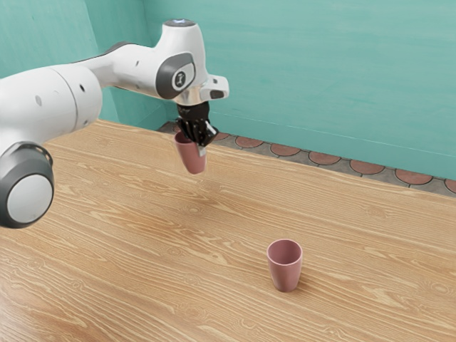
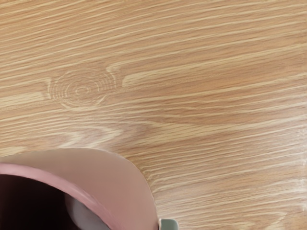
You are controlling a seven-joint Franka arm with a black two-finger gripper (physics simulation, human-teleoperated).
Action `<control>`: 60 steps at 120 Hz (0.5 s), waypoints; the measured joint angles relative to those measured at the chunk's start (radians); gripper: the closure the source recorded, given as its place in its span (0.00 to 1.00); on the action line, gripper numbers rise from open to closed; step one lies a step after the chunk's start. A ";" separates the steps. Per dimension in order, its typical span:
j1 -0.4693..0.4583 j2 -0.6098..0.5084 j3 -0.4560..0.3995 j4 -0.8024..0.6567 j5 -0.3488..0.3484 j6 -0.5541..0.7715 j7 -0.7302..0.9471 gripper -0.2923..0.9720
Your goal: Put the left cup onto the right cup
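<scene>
1. The white arm [image 1: 85, 85] comes in from the exterior view's left and reaches over the wooden tabletop [image 1: 128, 235], its hand pointing downward.
2. The black gripper [image 1: 197, 137] is clenched on the rim of a pink cup [image 1: 192, 158], one finger on each side of the wall, so it is grasping that cup.
3. The pink cup hangs in the air, clear of the tabletop, mouth up and leaning a little, with a faint shadow on the wood below it.
4. A second cup [image 1: 285, 264], the same pink, stands upright on the tabletop toward the exterior view's right and nearer the front, well apart from the one being held.
5. In the wrist view, the pink cup's rim and dark inside [image 2: 96, 177] sit close under the hand, with the tabletop's grain [image 2: 192, 96] running beyond it and a ringed knot [image 2: 81, 89] in the wood.
6. Behind the tabletop there is a strip of reddish floor tiles [image 1: 342, 162] and a teal wall [image 1: 320, 64].
</scene>
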 joint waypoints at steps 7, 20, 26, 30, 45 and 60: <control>-0.001 -0.004 -0.034 0.000 0.014 -0.002 -0.015 0.84; -0.007 -0.012 -0.088 -0.001 0.040 -0.006 -0.045 0.84; -0.012 -0.016 -0.104 0.000 0.047 -0.008 -0.059 0.84; -0.015 -0.018 -0.116 0.000 0.051 -0.010 -0.069 0.84; -0.019 -0.021 -0.174 0.002 0.084 -0.016 -0.107 0.84; -0.019 -0.027 -0.230 0.002 0.110 -0.020 -0.148 0.84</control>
